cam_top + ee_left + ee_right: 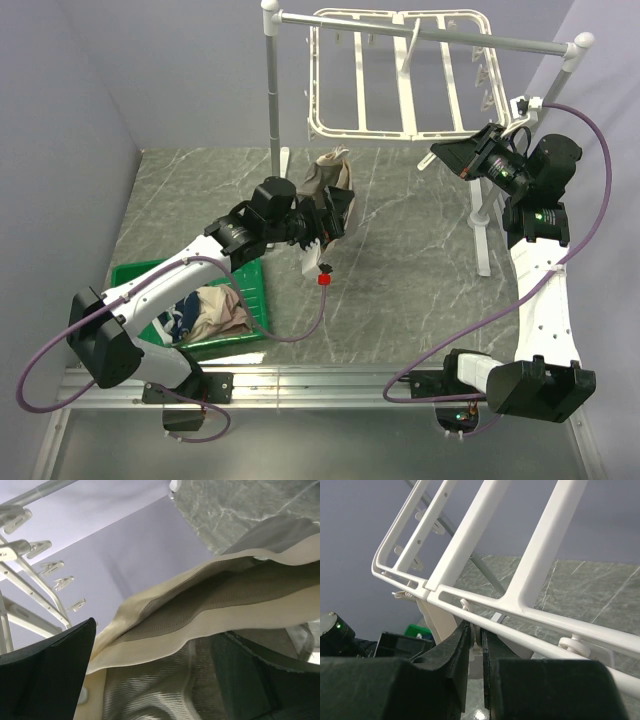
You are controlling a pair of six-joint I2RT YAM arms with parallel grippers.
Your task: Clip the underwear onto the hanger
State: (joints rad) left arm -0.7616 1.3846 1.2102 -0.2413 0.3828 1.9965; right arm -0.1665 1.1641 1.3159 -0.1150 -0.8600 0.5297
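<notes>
The left hand (322, 222) is open at the underwear (330, 178), near its beige waistband. The garment hangs from a clip on the hanger (400, 75). At the hanger's lower right corner, the right hand (450, 155) is squeezed narrow on what looks like a white clip (476, 652). So the pick-up doesn't look done to me. What's left is gripping the waistband, getting it into that clip and letting it bite.
</notes>
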